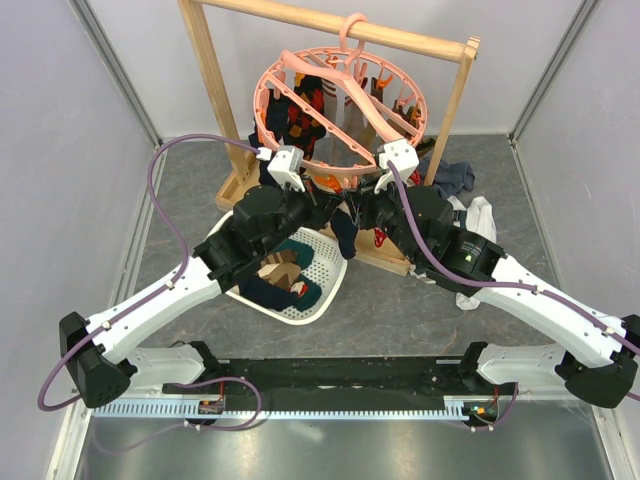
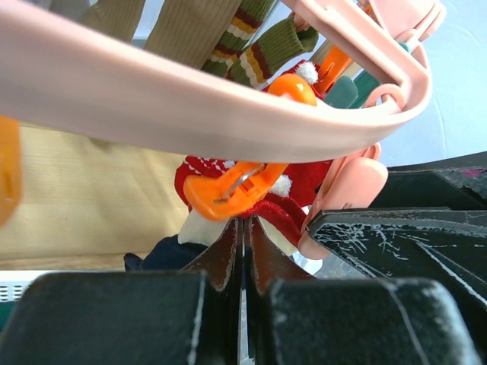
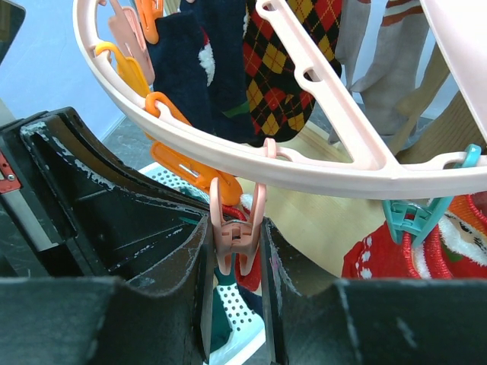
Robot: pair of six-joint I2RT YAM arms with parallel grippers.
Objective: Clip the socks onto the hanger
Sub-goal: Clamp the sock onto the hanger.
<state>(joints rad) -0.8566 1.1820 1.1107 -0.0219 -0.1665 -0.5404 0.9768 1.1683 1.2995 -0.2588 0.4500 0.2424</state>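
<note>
Top external: both arms reach under the hanger point(image 1: 262, 105)

Both arms stretch far and inward beneath its ring. Fully closed, the left end effector point(image 2: 243, 224) has its tips at a red sock point(image 2: 304, 182) hanging there. Clamped, the right end effector point(image 3: 237, 228) grips a pink clip point(image 3: 236, 199).

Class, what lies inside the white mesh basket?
A dark teal sock, a brown sock and a navy sock show. The left arm covers the basket's far side; anything there is hidden.
</note>
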